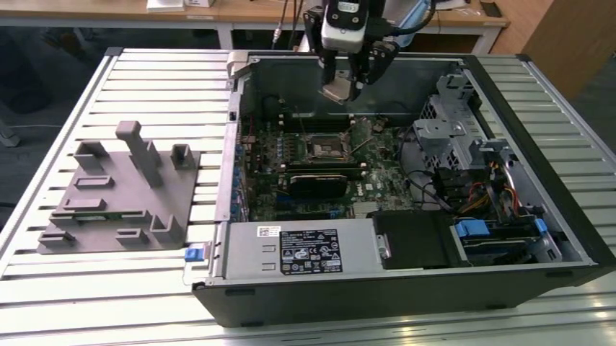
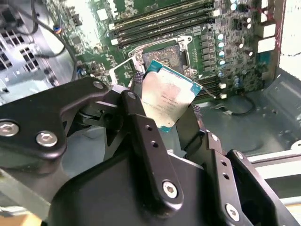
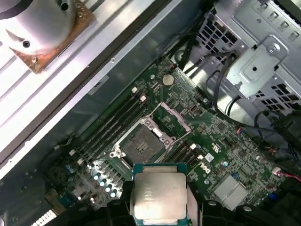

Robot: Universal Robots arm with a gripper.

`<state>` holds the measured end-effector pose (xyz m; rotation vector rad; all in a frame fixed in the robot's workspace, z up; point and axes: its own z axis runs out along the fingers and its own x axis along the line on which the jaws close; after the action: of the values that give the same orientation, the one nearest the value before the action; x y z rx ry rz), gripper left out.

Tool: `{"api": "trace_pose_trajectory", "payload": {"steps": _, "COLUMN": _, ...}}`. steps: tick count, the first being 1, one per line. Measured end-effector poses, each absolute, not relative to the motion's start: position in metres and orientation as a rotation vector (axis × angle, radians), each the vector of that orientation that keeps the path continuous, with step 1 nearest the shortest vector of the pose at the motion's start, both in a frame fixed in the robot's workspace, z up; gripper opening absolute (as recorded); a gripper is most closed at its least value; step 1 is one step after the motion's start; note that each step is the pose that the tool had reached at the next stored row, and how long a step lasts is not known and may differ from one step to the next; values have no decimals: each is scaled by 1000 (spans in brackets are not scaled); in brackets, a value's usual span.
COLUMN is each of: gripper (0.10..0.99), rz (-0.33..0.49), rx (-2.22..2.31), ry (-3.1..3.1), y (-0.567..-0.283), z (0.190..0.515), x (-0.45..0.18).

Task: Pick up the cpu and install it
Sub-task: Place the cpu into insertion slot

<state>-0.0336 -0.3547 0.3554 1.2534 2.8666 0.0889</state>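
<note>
My gripper (image 1: 344, 90) hangs over the far side of the open computer case, shut on the cpu (image 1: 337, 91). In both wrist views the cpu (image 2: 167, 99) (image 3: 159, 194) is a thin square chip with a pale silvery top and a teal edge, pinched by its sides between two black fingers (image 2: 141, 127). The motherboard's socket (image 1: 324, 148) lies below and nearer the camera than the gripper, its metal frame swung open. In both wrist views the socket (image 3: 141, 143) (image 2: 164, 55) shows bare and dark, apart from the cpu.
The black case (image 1: 405, 292) stands on a slatted metal table (image 1: 58, 281). A grey plastic fixture (image 1: 115, 194) lies at the exterior view's left. Drive cages and cables (image 1: 472, 173) fill the case's right side. Memory slots (image 3: 113, 127) flank the socket.
</note>
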Motion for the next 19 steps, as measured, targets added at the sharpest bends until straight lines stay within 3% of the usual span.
{"api": "trace_pose_trajectory", "payload": {"steps": 19, "gripper": 533, "rz": 82, "rx": 1707, "ry": 2611, "y": -355, "z": 342, "x": -34}}
